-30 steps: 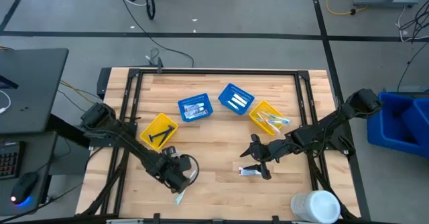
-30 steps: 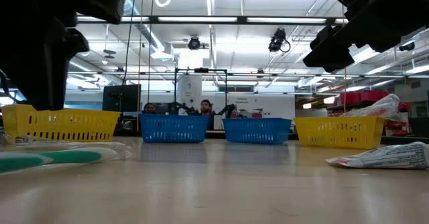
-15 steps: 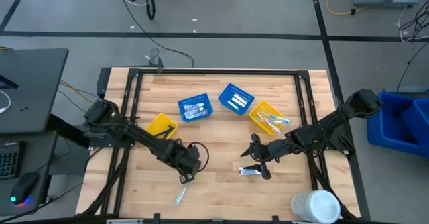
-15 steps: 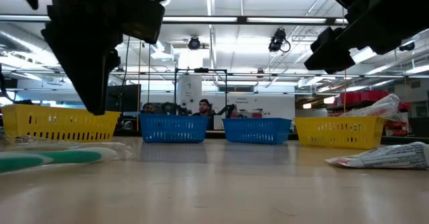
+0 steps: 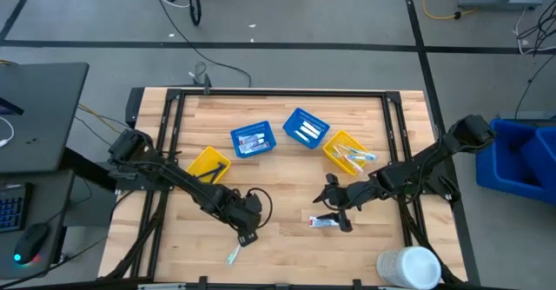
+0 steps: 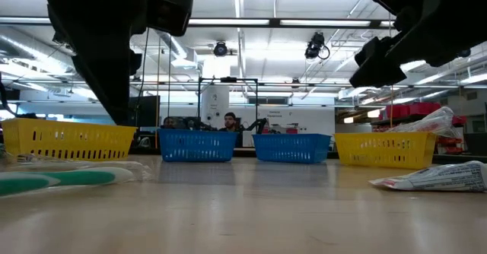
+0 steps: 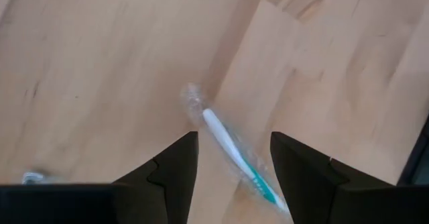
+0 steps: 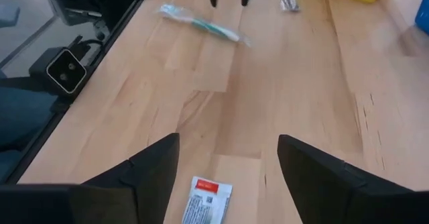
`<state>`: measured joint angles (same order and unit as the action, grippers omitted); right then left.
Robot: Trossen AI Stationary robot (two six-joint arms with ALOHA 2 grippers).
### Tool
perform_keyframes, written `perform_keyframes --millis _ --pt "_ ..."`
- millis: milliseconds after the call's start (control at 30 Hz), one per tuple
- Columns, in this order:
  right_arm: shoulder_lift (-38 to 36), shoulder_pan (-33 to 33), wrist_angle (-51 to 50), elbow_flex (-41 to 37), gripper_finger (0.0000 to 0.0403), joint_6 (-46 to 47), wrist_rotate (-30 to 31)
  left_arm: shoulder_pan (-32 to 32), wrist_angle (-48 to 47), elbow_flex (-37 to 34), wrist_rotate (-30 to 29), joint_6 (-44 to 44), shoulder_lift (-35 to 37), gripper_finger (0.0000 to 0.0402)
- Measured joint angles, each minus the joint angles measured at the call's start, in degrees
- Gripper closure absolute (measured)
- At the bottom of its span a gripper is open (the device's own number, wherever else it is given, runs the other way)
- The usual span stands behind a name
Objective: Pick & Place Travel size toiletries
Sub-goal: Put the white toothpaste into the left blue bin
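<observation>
Wood table (image 5: 278,151) — wrapped toothbrush (image 7: 234,155) flat, diagonal, below left hand (image 7: 231,158), fingers spread wide, empty.

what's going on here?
Two arms are sorting toiletries into mesh baskets. The left gripper hangs open over a wrapped toothbrush lying on the table, holding nothing. The right gripper hovers open above a small sachet, not gripping it yet.

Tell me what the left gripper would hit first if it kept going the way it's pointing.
Probably the wrapped toothbrush: the left gripper points down at the table with open fingers either side of it, though the gap between them is hard to judge.
</observation>
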<state>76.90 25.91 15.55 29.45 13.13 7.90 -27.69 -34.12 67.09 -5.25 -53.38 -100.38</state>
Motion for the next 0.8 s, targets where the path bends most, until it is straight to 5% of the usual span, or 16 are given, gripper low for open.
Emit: perform_keyframes --millis 467,800 --pt "4.63 6.7 -7.91 0.0 0.016 8.81 -2.79 -0.06 0.61 0.0 -4.95 3.03 0.0 0.0205" --pt "12.81 9.27 -8.06 0.0 0.0168 11.37 4.63 -0.03 0.66 0.0 -5.9 2.8 0.0 0.0205"
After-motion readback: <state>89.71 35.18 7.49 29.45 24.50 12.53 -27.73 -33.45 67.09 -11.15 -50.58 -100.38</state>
